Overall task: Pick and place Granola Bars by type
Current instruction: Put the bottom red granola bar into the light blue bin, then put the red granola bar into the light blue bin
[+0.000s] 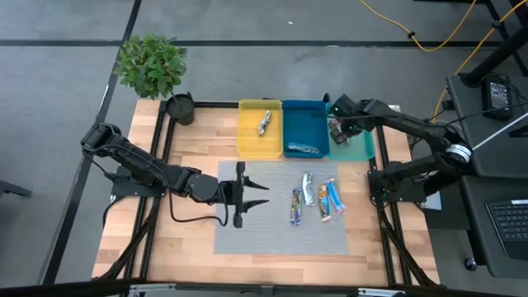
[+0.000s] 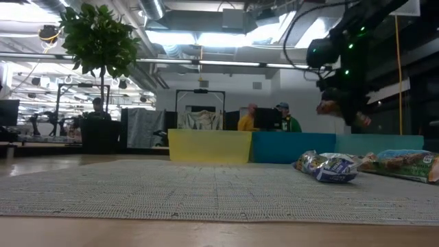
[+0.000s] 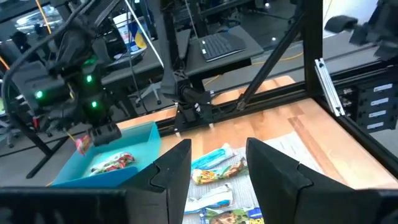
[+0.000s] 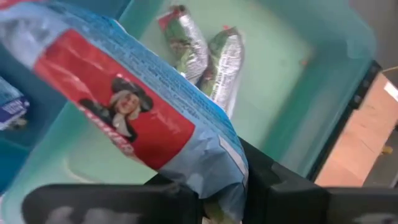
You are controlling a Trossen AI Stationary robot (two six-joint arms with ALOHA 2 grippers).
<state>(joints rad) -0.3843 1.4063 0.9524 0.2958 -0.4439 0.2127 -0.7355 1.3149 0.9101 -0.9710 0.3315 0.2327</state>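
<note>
Over grey mat (image 1: 280, 214): left pincer (image 1: 256, 195) spread, idle. Four loose bars (image 1: 316, 200) on mat beyond. Farther, above teal tray (image 1: 361, 147): right pincer (image 1: 337, 125) pinching red-and-blue bar (image 4: 134, 106). Step: placing. Next: lower, release beside two bars (image 4: 205, 53) inside.

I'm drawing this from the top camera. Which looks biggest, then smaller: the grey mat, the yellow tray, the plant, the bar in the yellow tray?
Largest to smallest in the high view:
1. Grey mat
2. Plant and yellow tray: these look about alike, so I won't rank them.
3. Silver granola bar in the yellow tray, by far the smallest.
</note>
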